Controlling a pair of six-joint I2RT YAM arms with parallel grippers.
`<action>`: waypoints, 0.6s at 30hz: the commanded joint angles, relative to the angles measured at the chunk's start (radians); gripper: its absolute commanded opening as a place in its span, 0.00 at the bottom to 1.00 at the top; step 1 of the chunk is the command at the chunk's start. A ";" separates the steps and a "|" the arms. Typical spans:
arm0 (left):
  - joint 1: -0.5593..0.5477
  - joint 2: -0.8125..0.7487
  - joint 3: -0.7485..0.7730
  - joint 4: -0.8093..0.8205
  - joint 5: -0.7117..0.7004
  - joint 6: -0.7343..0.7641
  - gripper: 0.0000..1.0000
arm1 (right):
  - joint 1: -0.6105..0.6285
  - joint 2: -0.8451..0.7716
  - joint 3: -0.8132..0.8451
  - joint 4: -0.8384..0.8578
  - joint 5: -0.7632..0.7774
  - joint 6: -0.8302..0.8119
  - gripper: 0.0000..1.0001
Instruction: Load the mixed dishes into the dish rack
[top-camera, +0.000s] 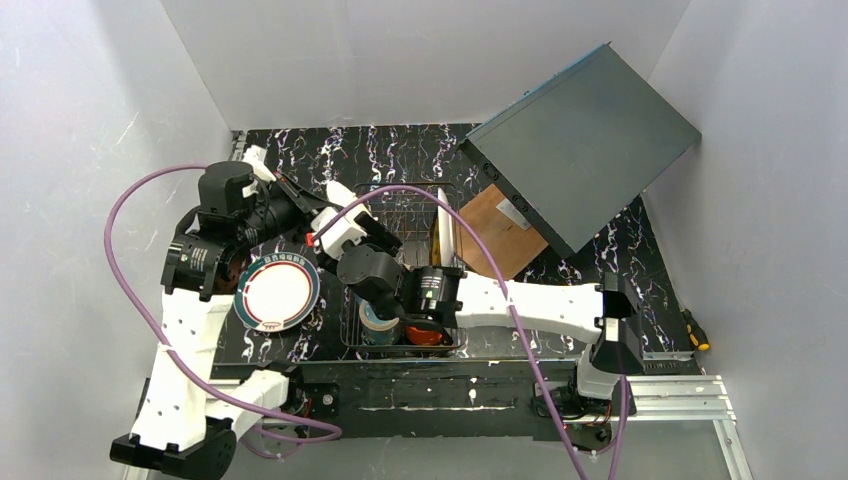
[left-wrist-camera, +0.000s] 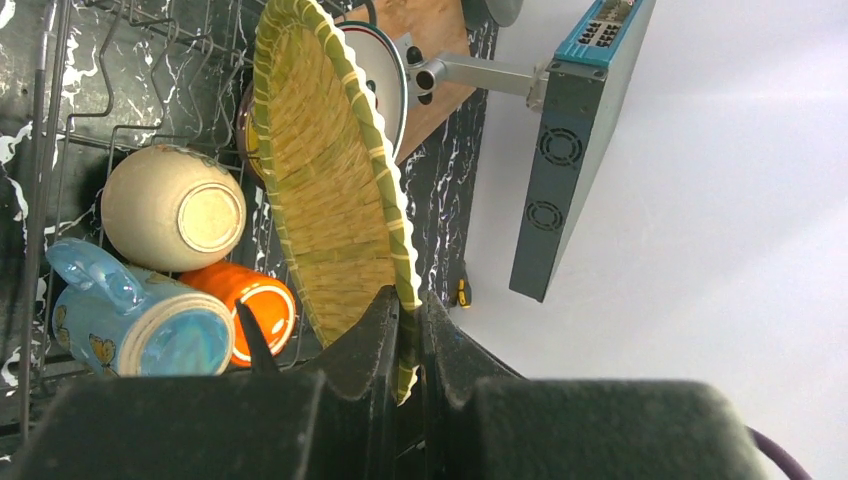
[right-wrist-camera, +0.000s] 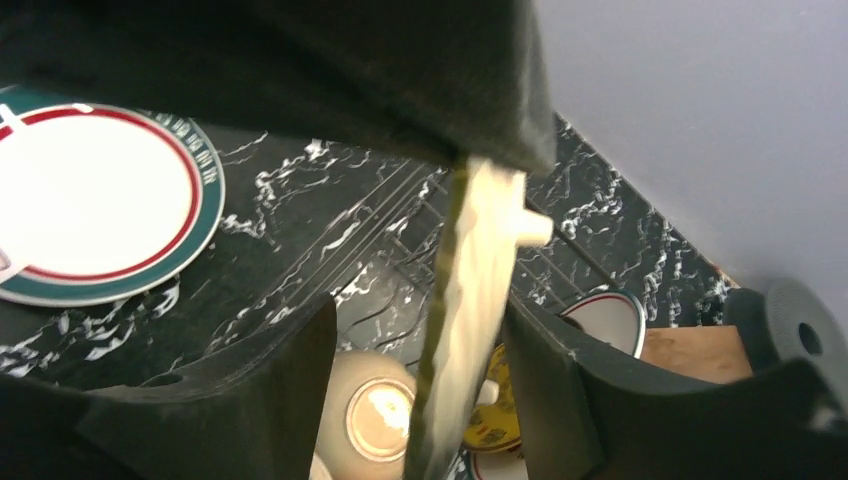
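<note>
My left gripper (left-wrist-camera: 408, 300) is shut on the rim of a green woven-pattern plate (left-wrist-camera: 320, 170) with a scalloped pale edge, held upright over the dish rack (left-wrist-camera: 60, 140). My right gripper (right-wrist-camera: 420, 310) stands open, its fingers on either side of that plate's edge (right-wrist-camera: 475, 270). In the rack lie an upturned white-and-tan bowl (left-wrist-camera: 172, 207), a blue mug (left-wrist-camera: 130, 315) and an orange mug (left-wrist-camera: 255, 310). A yellow ornate plate (right-wrist-camera: 500, 425) and a white rimmed plate (right-wrist-camera: 605, 315) stand there too. Another white plate (top-camera: 277, 292) with a teal and red rim lies on the table left of the rack (top-camera: 400, 215).
A large grey slanted panel (top-camera: 585, 140) hangs over the back right, with a brown wooden board (top-camera: 495, 230) under it beside the rack. A yellow-handled tool (top-camera: 697, 335) lies at the right table edge. White walls close in on all sides.
</note>
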 joint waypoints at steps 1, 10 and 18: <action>0.001 -0.055 -0.025 0.047 0.054 -0.022 0.00 | 0.005 0.024 0.031 0.172 0.150 -0.133 0.64; 0.000 -0.065 -0.029 0.040 0.062 -0.005 0.00 | 0.003 0.044 0.031 0.253 0.201 -0.184 0.28; 0.001 -0.078 -0.066 0.076 0.085 -0.002 0.00 | 0.004 0.046 0.045 0.277 0.251 -0.205 0.01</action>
